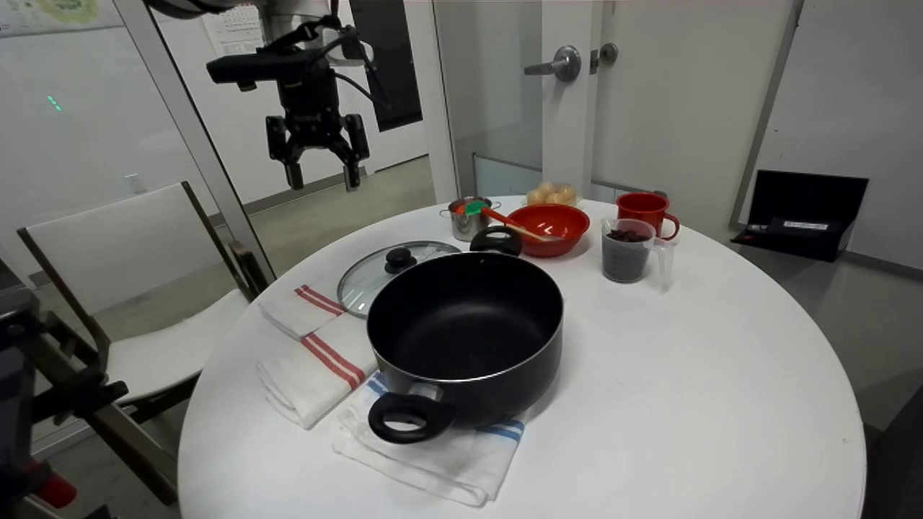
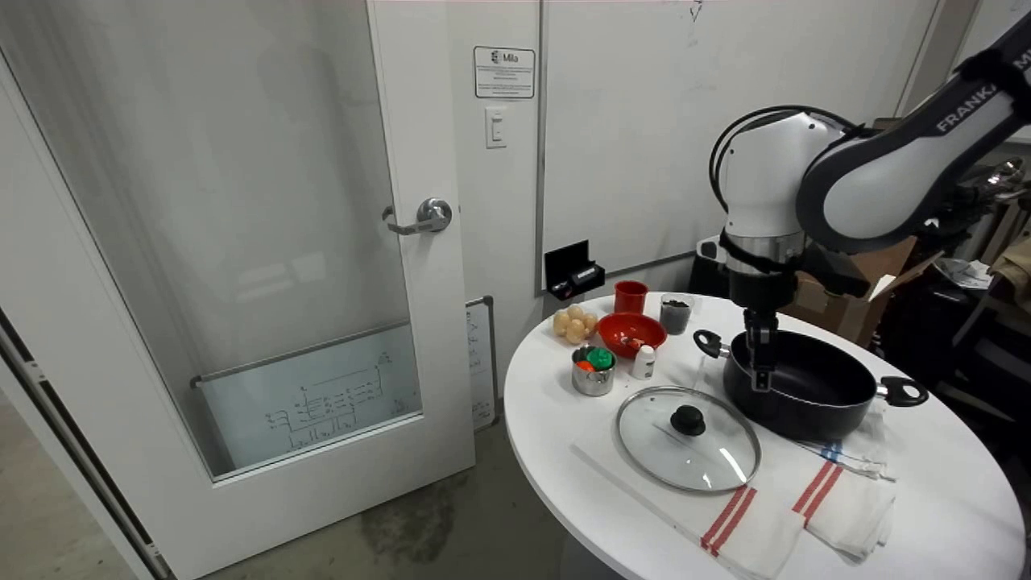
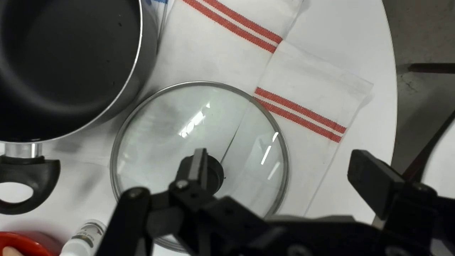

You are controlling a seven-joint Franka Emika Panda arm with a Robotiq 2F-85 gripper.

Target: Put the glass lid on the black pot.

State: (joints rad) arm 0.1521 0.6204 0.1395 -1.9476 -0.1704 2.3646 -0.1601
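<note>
The glass lid (image 1: 364, 283) lies flat on the table, knob up, partly on a folded towel. It shows whole in an exterior view (image 2: 656, 451) and partly behind my gripper in the wrist view (image 3: 213, 131). The black pot (image 1: 465, 317) stands upright and uncovered beside the lid, also in an exterior view (image 2: 805, 403) and the wrist view (image 3: 71, 71). My gripper (image 1: 323, 178) is open and empty, fingers down, high above the table. In the wrist view, its left finger overlaps the dark knob, and its right finger lies past the lid's rim; the gripper (image 3: 279, 163) touches nothing.
Red-striped towels (image 2: 773, 515) lie by the lid, a blue-striped towel (image 1: 447, 461) partly under the pot. A steel cup (image 2: 592, 379), white bottle (image 2: 643, 362), red bowl (image 2: 632, 332), red mug (image 2: 630, 296), measuring cup (image 1: 626, 256) and eggs (image 2: 574, 324) stand behind.
</note>
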